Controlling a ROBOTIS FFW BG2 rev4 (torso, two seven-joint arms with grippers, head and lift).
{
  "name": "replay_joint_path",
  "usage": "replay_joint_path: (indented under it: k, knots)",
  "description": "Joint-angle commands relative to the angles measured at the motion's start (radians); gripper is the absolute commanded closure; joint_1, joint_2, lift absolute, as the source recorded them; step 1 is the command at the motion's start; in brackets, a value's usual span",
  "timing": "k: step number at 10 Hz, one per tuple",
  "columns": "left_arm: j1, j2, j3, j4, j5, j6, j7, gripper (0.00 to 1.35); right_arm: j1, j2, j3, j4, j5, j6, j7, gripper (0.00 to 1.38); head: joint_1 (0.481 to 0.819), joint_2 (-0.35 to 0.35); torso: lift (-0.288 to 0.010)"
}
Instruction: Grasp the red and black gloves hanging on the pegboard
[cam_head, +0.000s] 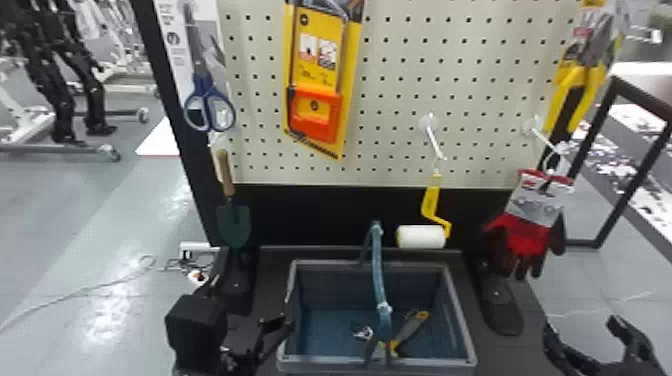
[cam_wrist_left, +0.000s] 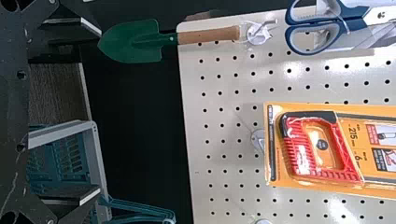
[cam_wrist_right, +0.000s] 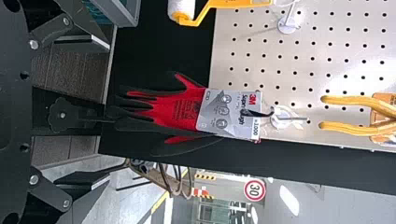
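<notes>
Red and black fabric gloves (cam_head: 525, 237) hung ungrasped on the cream pegboard (cam_head: 450, 75).
The right gripper (cam_head: 587, 345) is held partly open, empty (well apart); their grey paper card (cam_head: 542, 199) could be torn by downward pulling.

Cream pegboard (cam_head: 390, 75) carries the hanging stock: blue-handled scissors (cam_head: 208, 107) top left, carded saw (cam_head: 317, 75) with orange handle beside them, green trowel (cam_head: 232, 217) with wooden handle low at the left edge, yellow-handled paint roller (cam_head: 422, 236) on a middle hook, red and black gloves (cam_head: 525, 235) on the low right hook, yellow-handled pliers (cam_head: 580, 80) top right. Black bench (cam_head: 272, 280) below holds a grey bin (cam_head: 330, 364), teal inside, with tools in it.
</notes>
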Motion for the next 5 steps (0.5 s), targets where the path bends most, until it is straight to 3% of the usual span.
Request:
replay_joint_path:
  k: [1,5]
  knots:
    - [0.000,0.000,0.000,0.000,0.000,0.000,0.001,0.13,-0.001,0.004,0.000,0.001,0.000,0.000,0.000,0.30,0.549,0.000,-0.100]
    - [0.000,0.000,-0.001,0.002,-0.001,0.002,-0.001,0.13,-0.005,0.004,0.000,0.002,-0.002,0.000,-0.002,0.30,0.549,0.000,-0.100]
